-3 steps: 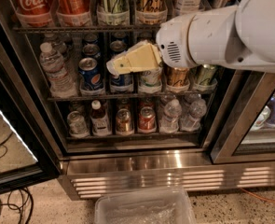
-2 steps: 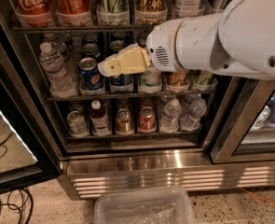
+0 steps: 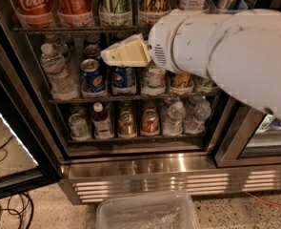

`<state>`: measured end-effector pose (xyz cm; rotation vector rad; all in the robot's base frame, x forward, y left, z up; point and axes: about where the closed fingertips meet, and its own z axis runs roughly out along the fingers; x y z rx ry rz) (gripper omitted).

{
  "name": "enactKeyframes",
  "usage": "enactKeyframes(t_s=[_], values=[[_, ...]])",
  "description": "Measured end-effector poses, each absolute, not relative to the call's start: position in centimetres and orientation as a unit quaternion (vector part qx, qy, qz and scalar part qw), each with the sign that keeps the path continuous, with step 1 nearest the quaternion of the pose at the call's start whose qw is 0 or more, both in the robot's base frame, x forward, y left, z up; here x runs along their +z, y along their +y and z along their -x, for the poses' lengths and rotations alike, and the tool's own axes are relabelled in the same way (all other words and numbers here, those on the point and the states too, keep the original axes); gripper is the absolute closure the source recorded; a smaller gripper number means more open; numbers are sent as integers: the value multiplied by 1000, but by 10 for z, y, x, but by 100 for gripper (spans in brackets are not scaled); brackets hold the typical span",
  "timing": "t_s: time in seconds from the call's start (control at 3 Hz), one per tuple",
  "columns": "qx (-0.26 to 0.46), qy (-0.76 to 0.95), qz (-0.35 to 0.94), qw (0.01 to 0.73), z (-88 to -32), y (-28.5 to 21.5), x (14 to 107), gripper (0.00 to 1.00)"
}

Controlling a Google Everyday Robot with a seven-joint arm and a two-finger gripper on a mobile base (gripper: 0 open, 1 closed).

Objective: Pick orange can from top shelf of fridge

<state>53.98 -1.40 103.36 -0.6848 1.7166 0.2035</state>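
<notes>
The orange can [image 3: 154,3], tall, amber-gold with dark script, stands in a clear cup on the top shelf [image 3: 59,29], a dark wire rack, in the open fridge [image 3: 178,175]. Only the can's lower part shows, and it is cut off by the frame's top. My gripper [image 3: 109,56], cream coloured on a bulky white arm [image 3: 225,46], hangs just below the top shelf rack. It is in front of the middle shelf's cans, below and left of the orange can, pointing left. It holds nothing that I can see.
On the top shelf stand a Coca-Cola can [image 3: 30,1], a red-orange can [image 3: 75,1] and a green-white can [image 3: 114,1]. Pepsi cans [image 3: 91,75] and a water bottle [image 3: 54,73] are on the middle rack. A clear bin [image 3: 147,213] and cables [image 3: 6,209] lie on the floor.
My gripper has moved a little left and upward, closer under the top shelf rack. The arm now fills more of the right side. The cans have not moved.
</notes>
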Motion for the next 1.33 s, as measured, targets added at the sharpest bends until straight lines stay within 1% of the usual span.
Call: enactKeyframes(t_s=[0.33,0.67,1.0,1.33], values=[[28,728,280,626,-527,-39,1064,0],[28,728,280,626,-527,-39,1064,0],[24,719,268,641,-527,-42,1070,0],[27,703,234,671,-528,-57,1084,0]])
